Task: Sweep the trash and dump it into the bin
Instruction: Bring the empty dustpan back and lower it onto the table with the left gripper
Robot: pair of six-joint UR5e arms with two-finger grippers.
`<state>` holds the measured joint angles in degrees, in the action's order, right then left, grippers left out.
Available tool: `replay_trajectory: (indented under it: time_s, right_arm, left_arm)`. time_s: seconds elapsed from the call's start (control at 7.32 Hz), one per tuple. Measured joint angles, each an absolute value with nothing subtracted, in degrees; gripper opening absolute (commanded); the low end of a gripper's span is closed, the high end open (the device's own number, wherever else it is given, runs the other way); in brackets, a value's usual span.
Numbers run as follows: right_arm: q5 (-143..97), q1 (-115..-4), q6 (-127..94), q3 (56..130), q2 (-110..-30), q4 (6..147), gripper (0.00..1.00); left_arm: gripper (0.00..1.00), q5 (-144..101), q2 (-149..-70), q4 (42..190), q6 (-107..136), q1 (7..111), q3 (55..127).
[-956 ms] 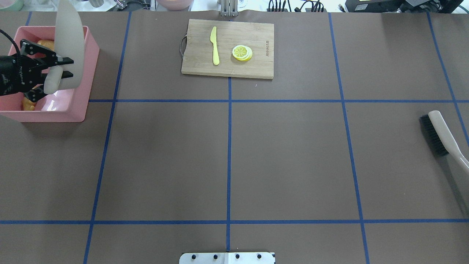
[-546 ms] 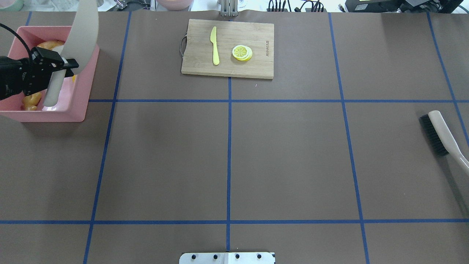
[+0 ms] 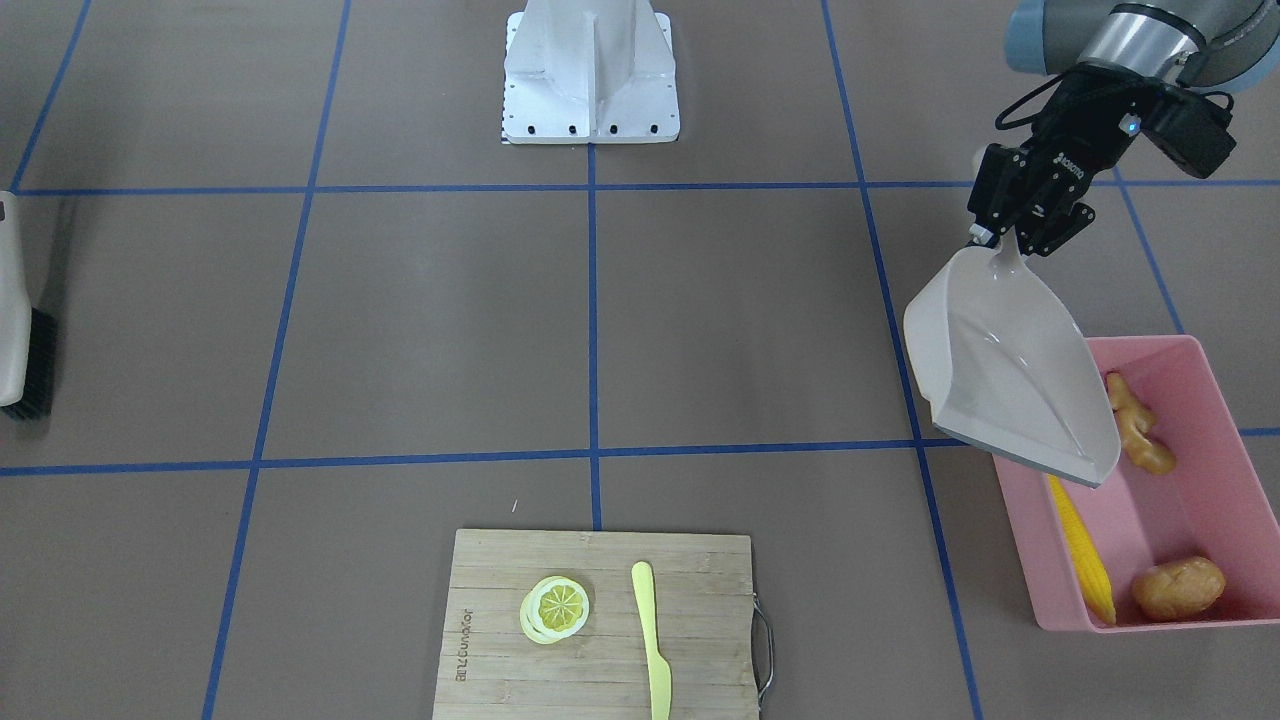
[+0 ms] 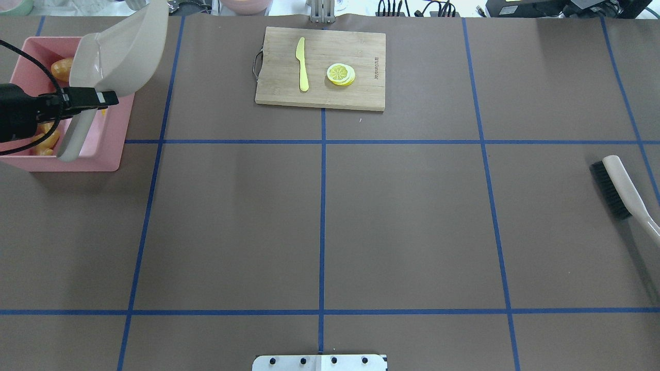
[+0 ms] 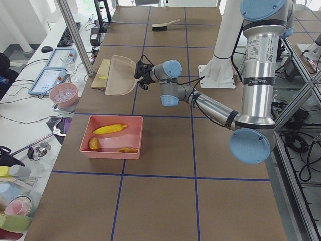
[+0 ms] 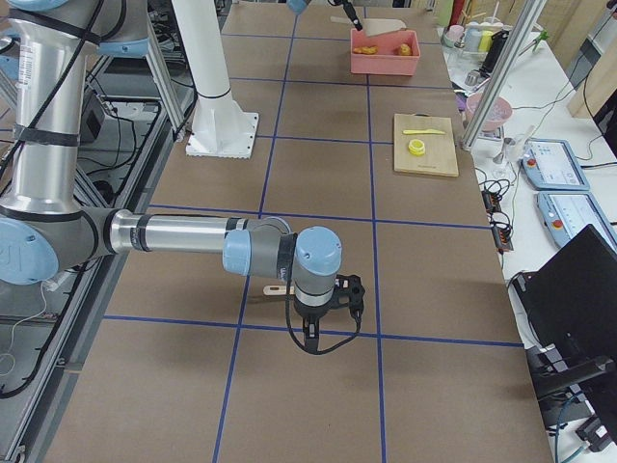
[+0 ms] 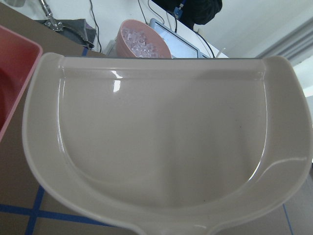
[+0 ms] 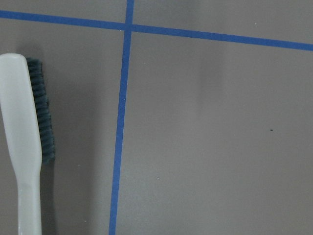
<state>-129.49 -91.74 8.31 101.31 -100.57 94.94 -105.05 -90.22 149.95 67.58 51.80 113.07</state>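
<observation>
My left gripper (image 3: 1008, 240) pinches the handle of the empty beige plastic dustpan (image 3: 1010, 370); its lip is over the table beside the pink rectangular plastic bin (image 3: 1200, 500).

We see the near arm's right gripper (image 6: 326, 326) hanging low over the brown table (image 6: 318, 183), just beside a beige brush (image 6: 275, 288) — it is open. At the far end the pink bin (image 6: 386, 64) holds small orange-yellow trash (image 6: 365, 49), with a dustpan (image 6: 386, 23) showing at its far side — a cutting board (image 6: 425, 162) lies between.
</observation>
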Motion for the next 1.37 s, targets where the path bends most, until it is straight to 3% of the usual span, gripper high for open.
replay_trajectory:
  time_s: [0.68, 1.37]
  right_arm:
    - [-129.5, -91.8, 8.6, 98.0, -99.6, 94.8, 1.0]
    - [-129.5, -91.8, 8.9, 98.4, -99.2, 94.7, 1.0]
  left_arm:
    - [0.0, -103.6, -94.9, 139.8, 13.3, 51.3, 112.9]
    - [0.0, -119.2, -100.3, 128.8, -2.4, 46.1, 110.9]
